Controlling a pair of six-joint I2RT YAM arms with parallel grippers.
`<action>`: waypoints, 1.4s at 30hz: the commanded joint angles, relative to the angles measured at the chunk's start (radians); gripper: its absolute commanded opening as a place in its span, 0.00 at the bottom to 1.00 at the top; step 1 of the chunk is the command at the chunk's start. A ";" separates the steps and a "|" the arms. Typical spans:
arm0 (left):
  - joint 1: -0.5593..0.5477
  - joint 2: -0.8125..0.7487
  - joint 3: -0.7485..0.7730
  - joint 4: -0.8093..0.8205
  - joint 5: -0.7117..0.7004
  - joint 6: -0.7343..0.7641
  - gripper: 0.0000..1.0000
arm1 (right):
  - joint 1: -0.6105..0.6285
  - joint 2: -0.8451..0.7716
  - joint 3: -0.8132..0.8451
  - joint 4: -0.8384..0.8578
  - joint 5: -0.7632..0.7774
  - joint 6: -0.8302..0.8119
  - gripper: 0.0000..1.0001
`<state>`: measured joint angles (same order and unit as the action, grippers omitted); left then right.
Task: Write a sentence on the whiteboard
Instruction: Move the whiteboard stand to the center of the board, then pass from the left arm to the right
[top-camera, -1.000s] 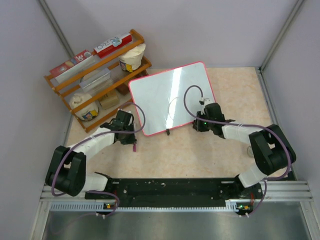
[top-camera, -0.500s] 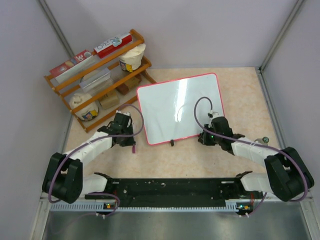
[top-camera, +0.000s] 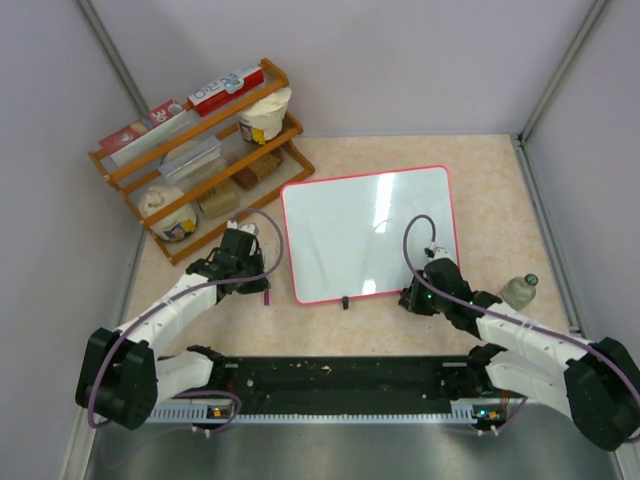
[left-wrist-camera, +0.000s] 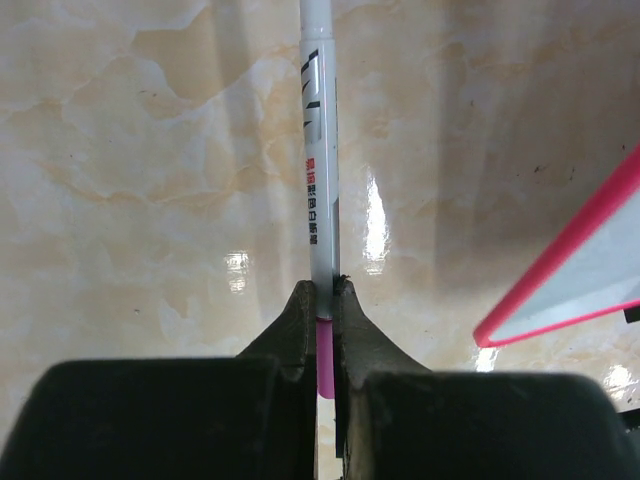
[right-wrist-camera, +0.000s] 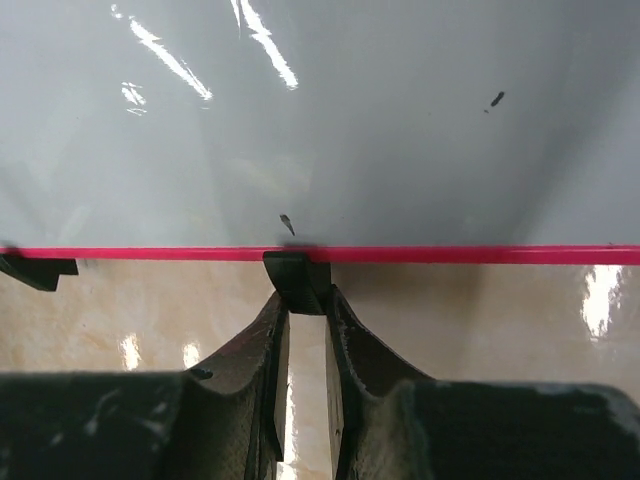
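The whiteboard (top-camera: 368, 232) lies flat in mid-table, white with a pink-red rim; no sentence shows on it, only small dark specks. My right gripper (top-camera: 413, 298) is at its near edge, shut on a black clip (right-wrist-camera: 297, 278) of the board (right-wrist-camera: 320, 120); the fingertips (right-wrist-camera: 278, 310) pinch the clip just below the rim. A second clip (top-camera: 344, 301) sits further left on that edge. My left gripper (top-camera: 262, 283) is left of the board, shut on a white marker (left-wrist-camera: 320, 150) with a pink end (left-wrist-camera: 324, 360), held over bare table. The board's corner (left-wrist-camera: 580, 290) shows at the right of the left wrist view.
A wooden rack (top-camera: 200, 150) with cups, boxes and jars stands at the back left. A small bottle (top-camera: 518, 292) stands at the right, close to my right arm. Grey walls close in the table on three sides.
The whiteboard has slid right and nearer and turned squarer to the table, with my right gripper on its clip. My left gripper with the marker shifted only slightly.
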<state>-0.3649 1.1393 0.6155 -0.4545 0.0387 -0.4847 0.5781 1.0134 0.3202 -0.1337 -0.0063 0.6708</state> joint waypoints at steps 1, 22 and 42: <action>-0.003 -0.024 -0.011 0.005 0.023 0.001 0.00 | 0.012 -0.091 -0.039 -0.130 0.038 0.093 0.00; -0.002 -0.113 0.145 -0.148 0.030 0.037 0.00 | 0.012 -0.272 0.215 -0.432 -0.050 -0.077 0.94; -0.144 -0.250 0.351 -0.029 0.386 0.178 0.00 | 0.011 0.007 0.411 0.470 -0.631 0.163 0.88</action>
<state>-0.4789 0.8982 0.9134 -0.5602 0.3584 -0.3401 0.5808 0.9470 0.6949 -0.0700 -0.4717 0.6903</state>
